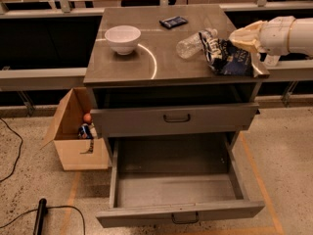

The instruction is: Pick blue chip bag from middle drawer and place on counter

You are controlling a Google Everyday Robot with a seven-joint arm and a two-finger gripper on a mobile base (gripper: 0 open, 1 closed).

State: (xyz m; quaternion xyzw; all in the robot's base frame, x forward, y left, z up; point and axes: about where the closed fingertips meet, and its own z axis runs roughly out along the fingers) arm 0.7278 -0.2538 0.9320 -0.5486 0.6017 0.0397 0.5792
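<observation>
The blue chip bag (226, 58), dark navy with white lettering, lies tilted on the right part of the counter (161, 62), next to a clear water bottle (193, 44). My gripper (243, 37) reaches in from the right, just above the counter's right edge, and is opening at the bag's upper right end. The middle drawer (181, 213) stands pulled out below, and its grey tray is bare.
A white bowl (122, 38) sits on the counter's left by the white arc. A small flat navy packet (173, 21) lies at the back. A closed drawer (176, 119) sits above the open one. An open cardboard box (78, 131) stands on the floor at left, with a cable (41, 217) nearby.
</observation>
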